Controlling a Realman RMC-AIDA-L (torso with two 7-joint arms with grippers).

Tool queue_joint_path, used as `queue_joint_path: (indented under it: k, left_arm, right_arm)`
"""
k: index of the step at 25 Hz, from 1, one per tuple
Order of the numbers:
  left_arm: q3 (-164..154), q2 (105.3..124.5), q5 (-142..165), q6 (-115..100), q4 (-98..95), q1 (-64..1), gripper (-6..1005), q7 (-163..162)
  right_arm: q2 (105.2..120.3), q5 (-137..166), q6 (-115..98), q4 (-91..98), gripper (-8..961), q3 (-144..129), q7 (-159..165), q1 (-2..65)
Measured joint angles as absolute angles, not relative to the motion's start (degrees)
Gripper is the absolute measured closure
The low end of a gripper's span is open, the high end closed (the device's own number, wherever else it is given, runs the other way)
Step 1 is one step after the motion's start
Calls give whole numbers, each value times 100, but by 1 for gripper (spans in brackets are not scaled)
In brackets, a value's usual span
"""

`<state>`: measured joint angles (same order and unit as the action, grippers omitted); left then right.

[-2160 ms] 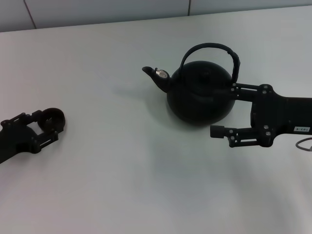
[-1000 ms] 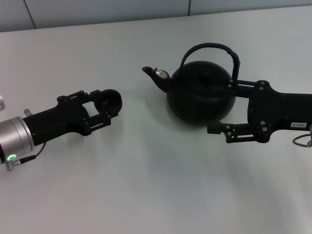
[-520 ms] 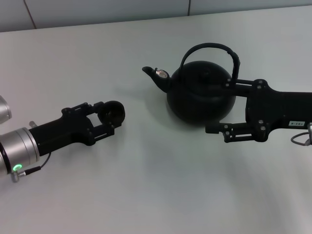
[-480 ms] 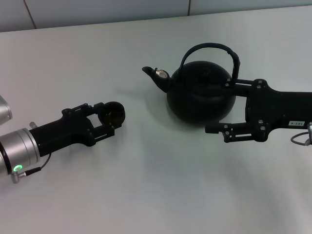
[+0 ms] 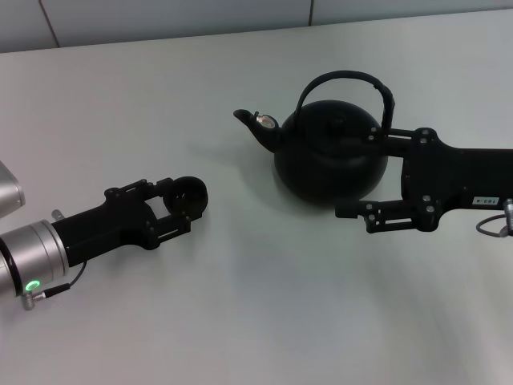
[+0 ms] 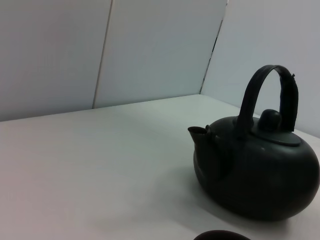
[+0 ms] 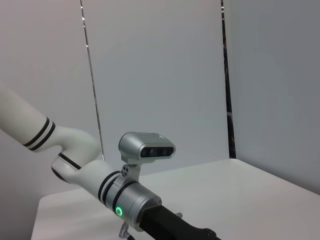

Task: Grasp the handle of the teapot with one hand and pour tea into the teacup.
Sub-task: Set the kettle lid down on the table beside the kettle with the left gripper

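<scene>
The left black claw [image 5: 178, 210] clamps the tiny black teacup [image 5: 189, 196] to present it near the matte-black round teapot [image 5: 329, 156], while the right black claw [image 5: 357, 172], spread open, hovers above the near side of the pot.

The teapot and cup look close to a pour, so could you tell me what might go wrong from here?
1. The right end effector is open around the teapot body, below the handle; closing there may slip.
2. The cup, held by the left end effector, sits well short of the spout; tea could miss.
</scene>
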<state>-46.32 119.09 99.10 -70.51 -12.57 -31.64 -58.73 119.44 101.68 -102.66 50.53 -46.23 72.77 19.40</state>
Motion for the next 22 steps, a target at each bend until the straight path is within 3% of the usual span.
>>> queue_joint_path:
  k: [22]
  left_arm:
    - [-4631,11909,9950,-6868,-1257,-3155,180,-5871]
  right_arm:
    - [11944,10169,-10259,5054,135,-4623,7277,1951]
